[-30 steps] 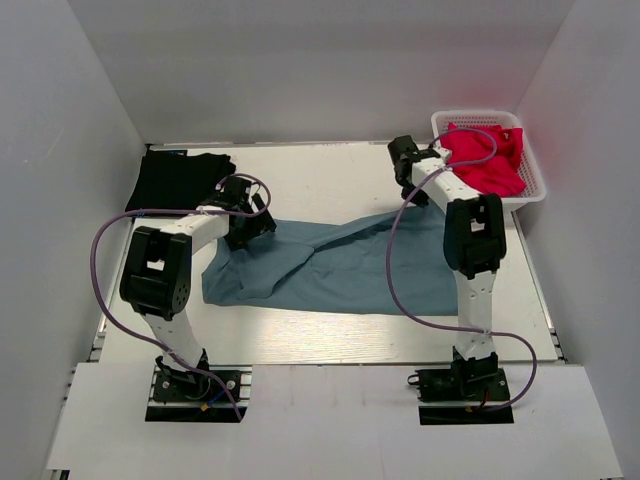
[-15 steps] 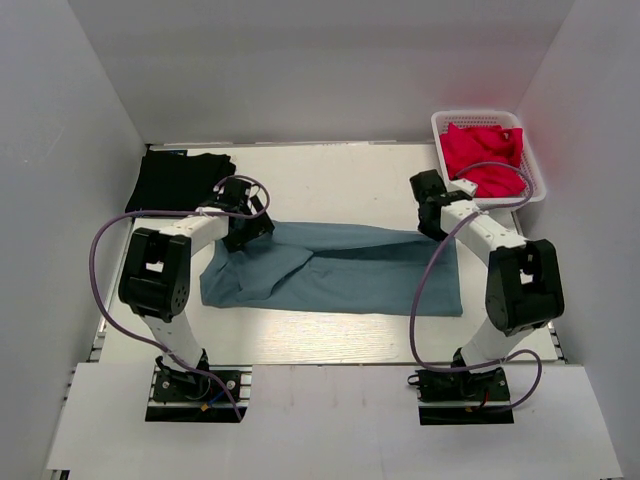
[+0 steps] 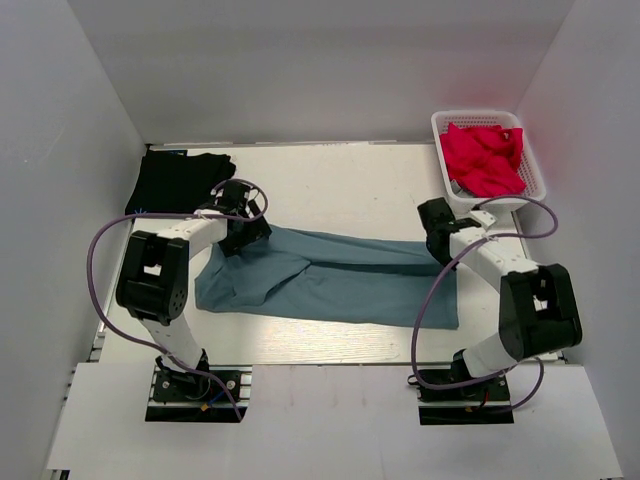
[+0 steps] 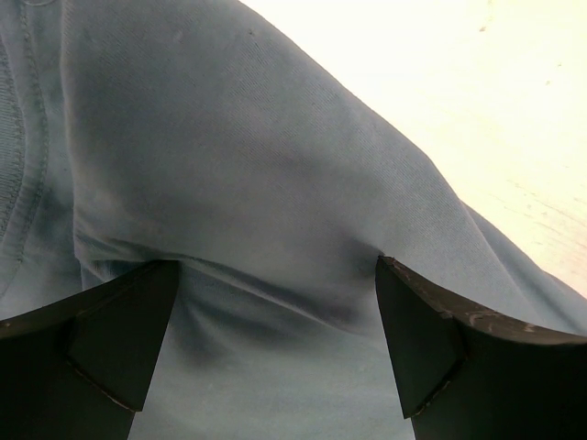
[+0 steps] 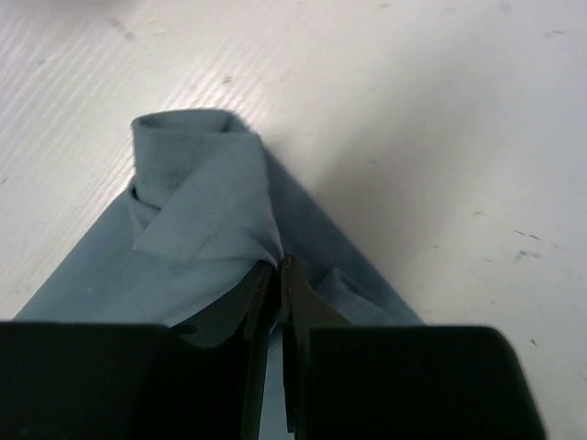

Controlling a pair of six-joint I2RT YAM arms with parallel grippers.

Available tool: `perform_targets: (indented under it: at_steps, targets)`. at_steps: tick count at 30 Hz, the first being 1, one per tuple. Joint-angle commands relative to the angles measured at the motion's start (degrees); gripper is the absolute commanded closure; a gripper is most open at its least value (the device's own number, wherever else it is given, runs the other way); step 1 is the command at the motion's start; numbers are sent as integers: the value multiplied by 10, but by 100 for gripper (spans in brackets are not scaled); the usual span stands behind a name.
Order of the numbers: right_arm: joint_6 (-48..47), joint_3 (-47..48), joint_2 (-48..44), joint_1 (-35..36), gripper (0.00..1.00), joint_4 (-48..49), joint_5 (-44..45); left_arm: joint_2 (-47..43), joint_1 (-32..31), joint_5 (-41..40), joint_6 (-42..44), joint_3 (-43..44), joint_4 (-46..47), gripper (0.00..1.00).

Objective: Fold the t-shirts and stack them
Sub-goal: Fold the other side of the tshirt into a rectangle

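Middle: a dusty blue-grey cloth t-shirt (image 3: 330, 278) lies spread left to right on the pale flat counter (image 3: 350, 180).
Far left: a folded black cloth t-shirt (image 3: 178, 178) lies behind it, apart.
Far right: a white plastic mesh basket (image 3: 533, 182) holds a crumpled red cloth (image 3: 485, 160).
Left claw (image 4: 275, 302): over the spread shirt's far left end.
Right claw (image 5: 278, 268): at its far right corner, perhaps touching the rolled fold.

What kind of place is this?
Probably a robot test cell: plain white walls enclose the table, a left arm and a right arm are bolted at its edge, and a blue-grey t-shirt lies there.
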Motion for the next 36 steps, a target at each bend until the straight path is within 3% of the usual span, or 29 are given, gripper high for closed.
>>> perform_targets:
  at_steps: [1,2,4,7,10,15,17,18,21,25,30,36]
  targets:
    - [65,-29,-37,-17,84,-51,88,7,16,-49,6,-40,-86,0]
    - [69,-35,-41,-17,79,-58,85,7,16,-49,6,-40,-86,0]
    - [81,-56,-60,-20,78,-66,77,7,16,-49,6,-40,-86,0]
    - [73,-100,-93,-24,100,-60,49,7,21,-49,6,-40,-91,0]
    - [55,-141,-142,-26,100,-26,21,2,21,-49,6,-40,-91,0]
    - [-67,-163,-217,-26,75,98,-67,-4,21,-43,6,-40,-91,0]
    - [-129,-154,-224,-25,75,134,-122,-4,21,-43,6,-40,-91,0]
    - [-149,-151,-227,-23,68,186,-144,-4,21,-38,6,-40,-91,0]
    - [-225,-139,-212,-24,59,225,-209,-4,21,-38,6,-40,-86,0]
    - [-257,-103,-153,-21,48,234,-203,2,21,-32,6,-35,-86,0]
    - [-264,-42,-49,-25,50,203,-167,2,21,-38,6,-30,-91,0]
    - [-250,-31,24,-30,62,191,-144,14,21,-50,6,-30,-96,0]
